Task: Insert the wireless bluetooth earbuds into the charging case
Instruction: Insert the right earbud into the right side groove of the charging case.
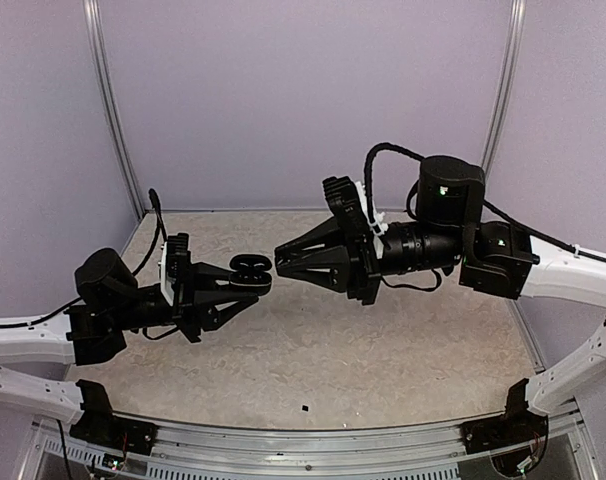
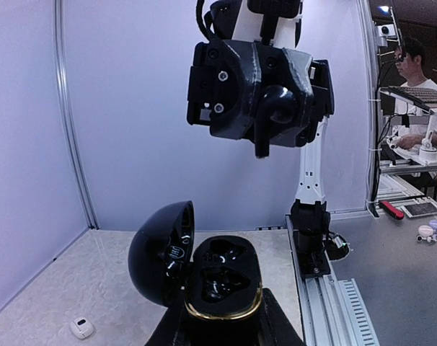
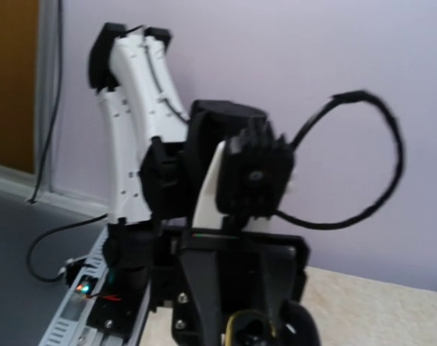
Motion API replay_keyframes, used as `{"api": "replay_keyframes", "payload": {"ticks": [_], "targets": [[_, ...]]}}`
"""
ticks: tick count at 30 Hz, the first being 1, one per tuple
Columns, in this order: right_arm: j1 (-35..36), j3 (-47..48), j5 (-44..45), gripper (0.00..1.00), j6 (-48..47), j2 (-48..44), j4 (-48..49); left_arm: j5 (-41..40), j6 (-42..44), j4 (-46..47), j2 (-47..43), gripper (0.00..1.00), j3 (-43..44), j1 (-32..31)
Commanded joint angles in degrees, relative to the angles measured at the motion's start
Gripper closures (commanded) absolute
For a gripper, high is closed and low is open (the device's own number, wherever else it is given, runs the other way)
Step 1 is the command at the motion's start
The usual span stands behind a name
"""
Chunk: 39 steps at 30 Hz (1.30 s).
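My left gripper (image 1: 245, 278) is shut on the black charging case (image 1: 251, 268) and holds it above the table. In the left wrist view the case (image 2: 222, 277) is open. Its lid (image 2: 159, 252) swings left, and a gold rim edges two glossy black wells. I cannot tell whether buds lie in them. My right gripper (image 1: 279, 258) points at the case from the right, just short of it, a black earbud between its tips. From the left wrist it (image 2: 265, 122) hangs above the case with a small dark nub under the tips. A small white thing (image 2: 81, 328), perhaps an earbud, lies on the table.
The case's gold rim (image 3: 251, 333) and the left arm fill the right wrist view. A tiny black speck (image 1: 304, 408) lies on the table near the front rail (image 1: 313, 445). Purple walls close the back and sides. A person sits at a bench (image 2: 413, 94) outside.
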Motion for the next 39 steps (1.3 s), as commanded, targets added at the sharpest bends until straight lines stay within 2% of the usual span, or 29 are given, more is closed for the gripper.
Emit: {"api": "replay_keyframes", "payload": {"ticks": [1, 13, 39], "targets": [[1.0, 1.5, -3.8, 0.85, -1.7, 0.9, 2.4, 1.8, 2.8, 2.2, -0.4, 0.94, 2.3, -1.0], [1.9, 0.9, -5.9, 0.85, -3.2, 1.0, 2.7, -3.4, 13.7, -4.4, 0.0, 0.95, 6.1, -6.9], [2.6, -2.6, -2.0, 0.87, -4.2, 1.0, 4.9, -4.6, 11.3, -2.8, -1.3, 0.96, 6.1, -7.2]]}}
